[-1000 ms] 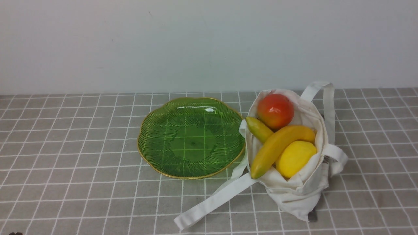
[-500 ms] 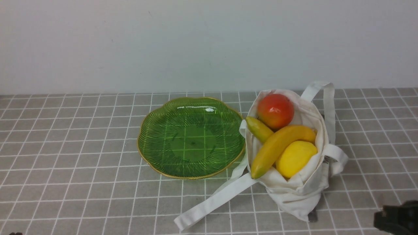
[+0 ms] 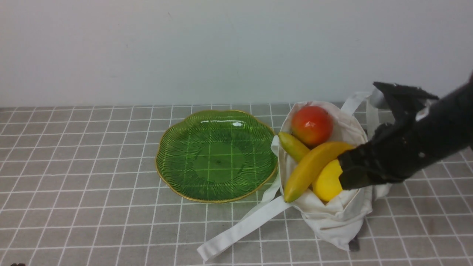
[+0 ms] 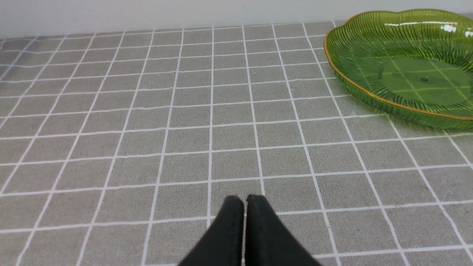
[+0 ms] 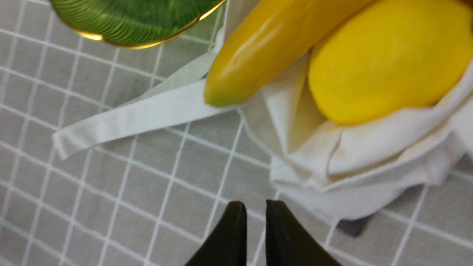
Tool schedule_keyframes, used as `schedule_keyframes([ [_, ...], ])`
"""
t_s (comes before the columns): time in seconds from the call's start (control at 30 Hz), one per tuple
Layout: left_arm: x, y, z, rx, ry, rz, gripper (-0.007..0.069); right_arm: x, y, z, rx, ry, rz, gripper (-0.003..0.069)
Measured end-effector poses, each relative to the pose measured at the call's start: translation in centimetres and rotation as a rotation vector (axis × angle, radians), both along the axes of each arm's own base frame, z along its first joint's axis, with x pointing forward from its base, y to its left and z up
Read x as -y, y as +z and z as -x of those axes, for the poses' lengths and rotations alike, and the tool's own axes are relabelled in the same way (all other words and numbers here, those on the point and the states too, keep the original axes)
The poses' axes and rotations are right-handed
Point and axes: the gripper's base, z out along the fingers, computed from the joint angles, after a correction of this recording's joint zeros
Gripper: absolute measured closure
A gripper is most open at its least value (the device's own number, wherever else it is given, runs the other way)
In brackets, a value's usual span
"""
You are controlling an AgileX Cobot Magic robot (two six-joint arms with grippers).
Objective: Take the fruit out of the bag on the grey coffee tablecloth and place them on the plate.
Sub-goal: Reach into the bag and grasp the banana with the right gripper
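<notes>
Fruit lies over the checked tablecloth, right of the green plate, inside the white bag: long banana, apple, lemon. Right gripper hangs above the bag, fingers almost together, empty; left gripper, over the tablecloth, is closed, holding nothing.

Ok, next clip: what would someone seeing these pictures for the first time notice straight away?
The off-white bag on the right, brimming with bright fruit: a red-orange apple, a long banana and a lemon. Right beside it on the left lies the empty green plate, and the black right arm looms at the bag's right side, hiding part of the lemon.
</notes>
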Motion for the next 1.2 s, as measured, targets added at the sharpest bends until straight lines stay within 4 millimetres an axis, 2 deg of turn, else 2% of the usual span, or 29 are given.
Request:
schedule_keyframes([
  [0.17,0.0,0.0,0.0,0.0,0.0,-0.001,0.0631,0.0,2.0,-3.3,0.077,-0.15,0.097,0.0531],
  [0.27,0.0,0.0,0.0,0.0,0.0,-0.001,0.0631,0.0,2.8,-4.9,0.083,-0.283,0.095,0.047],
  [0.43,0.0,0.0,0.0,0.0,0.0,-0.001,0.0631,-0.8,0.7,-5.5,-0.035,-0.332,0.115,0.0324],
  [0.5,0.0,0.0,0.0,-0.001,0.0,-0.002,0.0631,-1.9,-0.4,-5.6,-0.082,-0.319,0.116,0.0245],
  [0.53,0.0,0.0,0.0,-0.001,0.0,-0.002,0.0631,-1.9,-0.5,-5.7,-0.085,-0.319,0.115,0.0239],
  [0.63,0.0,0.0,0.0,-0.001,0.0,-0.002,0.0631,-3.2,-1.4,-6.4,-0.126,-0.303,0.111,0.0148],
  [0.7,0.0,0.0,0.0,-0.001,0.0,-0.002,0.0631,-3.6,-2.2,-7.1,-0.151,-0.296,0.132,0.0118],
  [0.87,0.0,0.0,0.0,-0.001,0.0,-0.002,0.0631,-3.7,-3.5,-8.9,-0.177,-0.33,0.206,0.0094],
  [1.07,0.0,0.0,0.0,-0.001,0.0,-0.002,0.0631,-4.1,-4.5,-10.6,-0.219,-0.532,0.189,0.0092],
  [1.2,0.0,0.0,0.0,-0.001,0.0,-0.002,0.0631,-4.1,-4.9,-11.0,-0.225,-0.595,0.187,0.0092],
])
